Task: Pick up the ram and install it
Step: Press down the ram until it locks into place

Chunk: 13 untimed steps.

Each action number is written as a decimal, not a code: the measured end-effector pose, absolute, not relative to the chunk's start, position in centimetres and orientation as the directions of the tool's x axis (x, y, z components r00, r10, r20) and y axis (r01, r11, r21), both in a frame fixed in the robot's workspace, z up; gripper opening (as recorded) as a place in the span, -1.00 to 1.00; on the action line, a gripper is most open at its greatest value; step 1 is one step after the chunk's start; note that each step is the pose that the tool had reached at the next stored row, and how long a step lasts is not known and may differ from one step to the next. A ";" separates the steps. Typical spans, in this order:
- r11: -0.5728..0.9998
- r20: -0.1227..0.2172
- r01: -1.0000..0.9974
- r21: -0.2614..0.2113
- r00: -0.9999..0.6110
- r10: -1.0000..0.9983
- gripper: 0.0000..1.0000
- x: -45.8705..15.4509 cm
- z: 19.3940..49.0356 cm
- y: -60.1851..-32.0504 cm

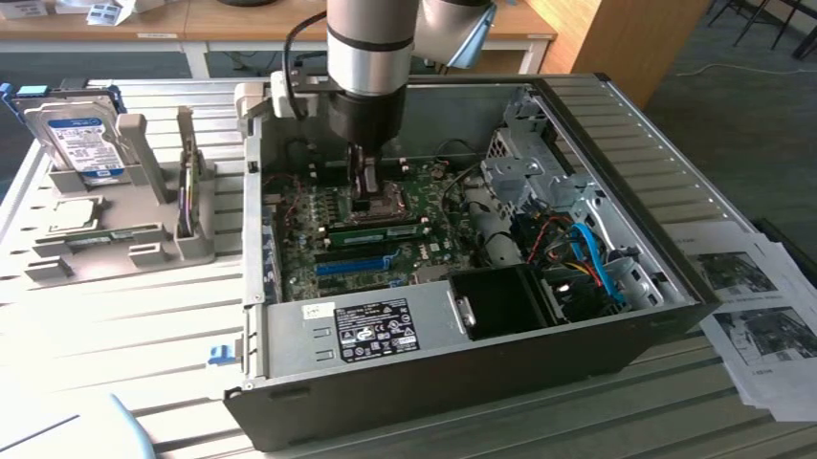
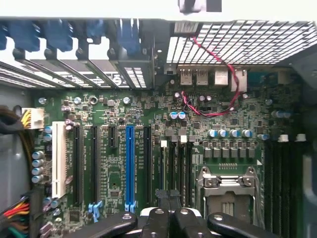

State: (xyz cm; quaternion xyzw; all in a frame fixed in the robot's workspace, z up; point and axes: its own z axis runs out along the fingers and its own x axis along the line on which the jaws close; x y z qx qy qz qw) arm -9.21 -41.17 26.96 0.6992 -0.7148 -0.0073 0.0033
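Note:
In the exterior view the ram point(image 1: 377, 231), a long green stick, lies seated lengthwise in a black slot on the motherboard point(image 1: 306, 277) inside the open computer case. My gripper point(image 1: 366, 196) reaches down into the case, its tip just behind the ram and low over the board. Seen from the wrist, the gripper point(image 2: 168, 197) has its dark fingers pressed together with nothing visible between them. It hovers over the black memory slots point(image 2: 173, 163) between the blue slot point(image 2: 130, 168) and the CPU socket point(image 2: 228, 191).
The case walls point(image 1: 638, 191) enclose the arm on all sides. A black fan shroud point(image 1: 504, 301), blue cables point(image 1: 600, 263) and a drive cage point(image 1: 530, 163) crowd the exterior view's right. Outside, a grey holder point(image 1: 115, 239) carries a hard drive point(image 1: 77, 139). Papers point(image 1: 753, 306) lie beside the case.

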 end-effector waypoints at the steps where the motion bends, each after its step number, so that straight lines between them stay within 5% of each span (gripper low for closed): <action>1: 0.022 -0.005 -1.000 0.015 -0.022 -1.000 -0.81 -9.2 27.2 -41.2; 13: 0.022 -0.005 -1.000 0.015 -0.022 -1.000 -0.81 -9.1 30.7 -41.2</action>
